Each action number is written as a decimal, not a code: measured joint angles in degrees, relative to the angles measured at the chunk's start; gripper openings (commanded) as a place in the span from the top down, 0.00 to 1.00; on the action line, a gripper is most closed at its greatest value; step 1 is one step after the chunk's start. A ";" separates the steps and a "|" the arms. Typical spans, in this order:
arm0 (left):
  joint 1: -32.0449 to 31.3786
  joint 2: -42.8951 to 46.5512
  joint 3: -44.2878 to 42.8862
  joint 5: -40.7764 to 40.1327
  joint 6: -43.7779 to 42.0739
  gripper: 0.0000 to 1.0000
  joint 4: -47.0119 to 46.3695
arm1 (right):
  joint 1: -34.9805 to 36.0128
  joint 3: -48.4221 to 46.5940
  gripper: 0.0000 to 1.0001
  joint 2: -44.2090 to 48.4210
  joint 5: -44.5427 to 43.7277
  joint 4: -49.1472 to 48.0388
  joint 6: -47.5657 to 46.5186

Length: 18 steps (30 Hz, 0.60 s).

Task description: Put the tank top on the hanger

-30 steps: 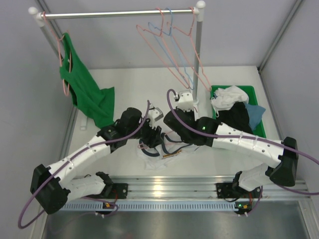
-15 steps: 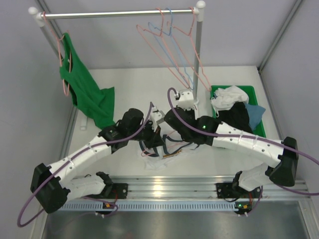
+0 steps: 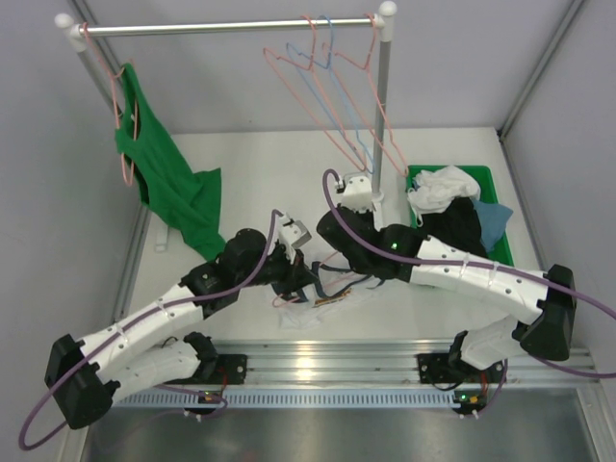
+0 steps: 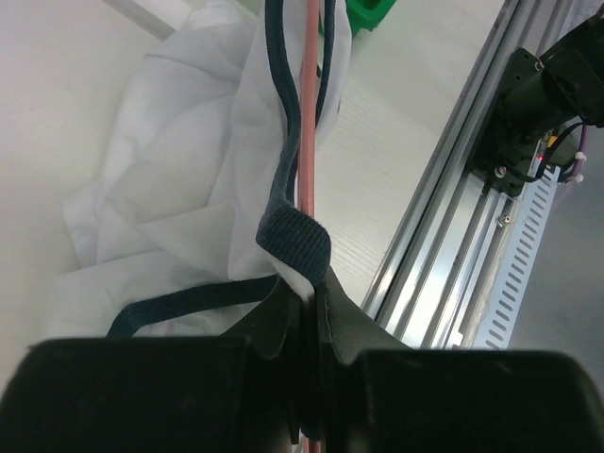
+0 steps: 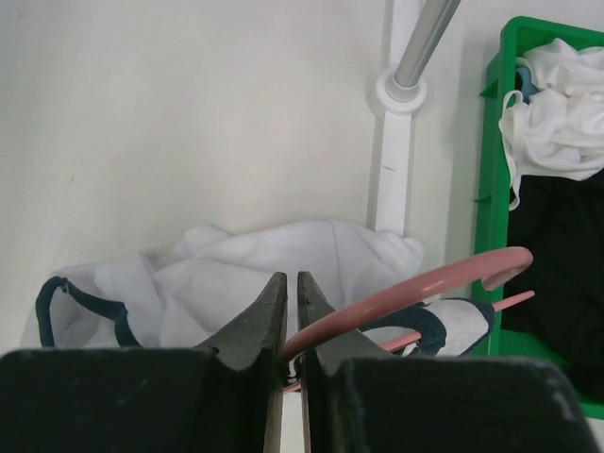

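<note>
The white tank top (image 3: 300,310) with navy trim lies crumpled on the table between the two arms. It also shows in the left wrist view (image 4: 179,170) and the right wrist view (image 5: 264,264). A salmon-pink wire hanger (image 4: 308,142) runs through its navy-edged opening. My left gripper (image 4: 307,283) is shut on the tank top's navy trim, with the wire running alongside. My right gripper (image 5: 292,278) is shut on the hanger (image 5: 444,278) near its hook, which curves off to the right. In the top view both grippers (image 3: 294,271) (image 3: 325,272) are close together, well above the table.
A clothes rail (image 3: 231,26) crosses the back. It carries spare pink hangers and a blue one (image 3: 332,91), and a green tank top (image 3: 168,183) at the left. The rail's post (image 3: 381,115) stands beside a green bin (image 3: 496,192) of clothes. An aluminium frame (image 3: 318,361) edges the near side.
My left gripper has closed on the tank top's trim and turned slightly, almost in place. The right arm has barely moved.
</note>
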<state>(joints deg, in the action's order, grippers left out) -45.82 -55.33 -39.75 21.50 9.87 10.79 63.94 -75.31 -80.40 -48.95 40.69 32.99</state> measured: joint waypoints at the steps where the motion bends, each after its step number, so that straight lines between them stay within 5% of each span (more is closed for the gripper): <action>1: -0.04 0.90 0.55 -0.42 0.35 1.00 -0.44 | 0.00 -0.02 0.91 0.00 0.07 -0.50 0.00; 8: -0.22 5.22 5.53 -3.15 2.93 1.00 -5.88 | 0.02 -0.24 0.69 0.00 0.87 -2.08 0.04; 14: -0.59 9.55 9.99 -6.21 5.29 1.00 -9.81 | 0.07 -0.61 0.33 0.02 1.18 -2.27 -0.66; 18: -0.57 11.74 11.32 -9.16 6.34 1.00 -11.04 | 0.07 -0.87 0.21 0.90 2.01 -2.73 -2.01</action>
<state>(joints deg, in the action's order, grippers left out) -46.39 -43.59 -28.42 12.34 16.21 -0.25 64.01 -76.18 -79.50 -46.94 37.95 30.98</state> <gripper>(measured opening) 0.087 0.738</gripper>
